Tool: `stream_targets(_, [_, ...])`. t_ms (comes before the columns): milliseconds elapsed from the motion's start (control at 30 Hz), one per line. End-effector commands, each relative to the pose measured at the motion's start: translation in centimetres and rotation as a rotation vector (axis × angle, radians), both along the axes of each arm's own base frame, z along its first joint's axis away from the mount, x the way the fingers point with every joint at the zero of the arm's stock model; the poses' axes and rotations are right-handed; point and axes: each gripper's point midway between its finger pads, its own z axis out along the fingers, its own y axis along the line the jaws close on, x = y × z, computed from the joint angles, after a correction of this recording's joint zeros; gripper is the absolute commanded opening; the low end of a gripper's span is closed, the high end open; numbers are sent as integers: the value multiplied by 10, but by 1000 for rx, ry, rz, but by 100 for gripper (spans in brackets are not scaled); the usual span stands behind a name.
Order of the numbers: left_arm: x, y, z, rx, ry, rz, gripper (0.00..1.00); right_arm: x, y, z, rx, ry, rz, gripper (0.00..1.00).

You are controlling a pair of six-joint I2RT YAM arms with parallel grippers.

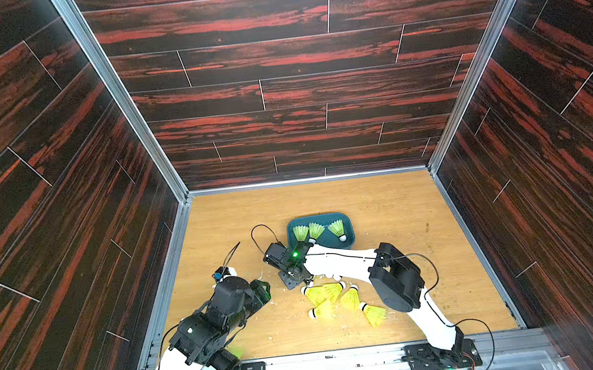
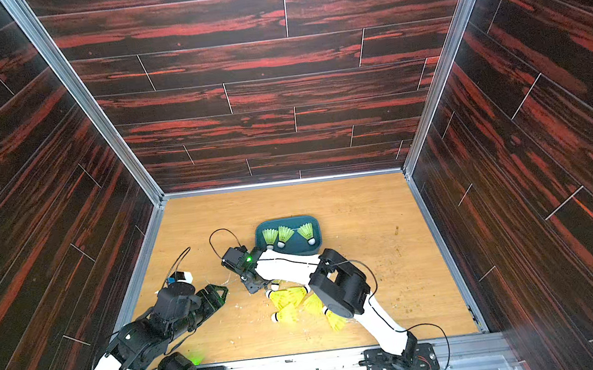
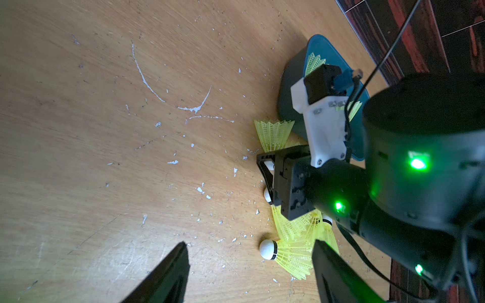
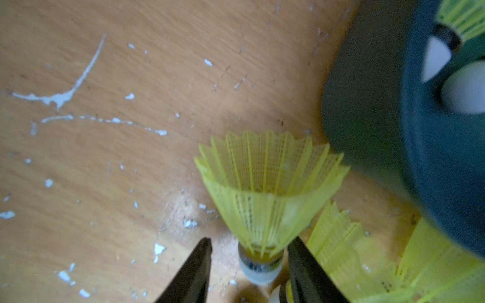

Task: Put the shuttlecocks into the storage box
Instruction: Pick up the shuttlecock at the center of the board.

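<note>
The right jaws sit apart astride the white tip of a shuttlecock (image 4: 265, 199) just beside the box (image 1: 317, 216), three shuttlecocks (image 1: 315, 230) lie inside it, and the left jaws hang wide apart, empty, near the loose pile (image 1: 327, 295) on the counter (image 1: 403, 219).

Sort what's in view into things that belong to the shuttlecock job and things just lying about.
Job:
- three shuttlecocks in the storage box
- loose shuttlecocks heaped on the tabletop
- one shuttlecock between the open jaws of the right gripper
- left gripper, open and empty

Lying about:
- white flecks on the tabletop
- scratch marks on the tabletop
</note>
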Motion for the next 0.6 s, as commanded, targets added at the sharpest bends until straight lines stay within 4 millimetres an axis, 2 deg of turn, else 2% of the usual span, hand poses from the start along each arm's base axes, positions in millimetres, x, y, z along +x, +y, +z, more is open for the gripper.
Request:
stream_targets(0, [-2,6,-3,21,11,16,78,0,-2,-7,-22,20,-4,46])
stream_targets(233, [-1,5,-3,20,14,14,77,-2,-4,-14,-34,39,-6,42])
stream_targets(467, [1,3,-2,20,9,11,77,-4,-12,-18,-53,46,-17,50])
stream_targets(567, [2,2,-2,20,10,8,77,-4,-13,-19,-50,47,-20,50])
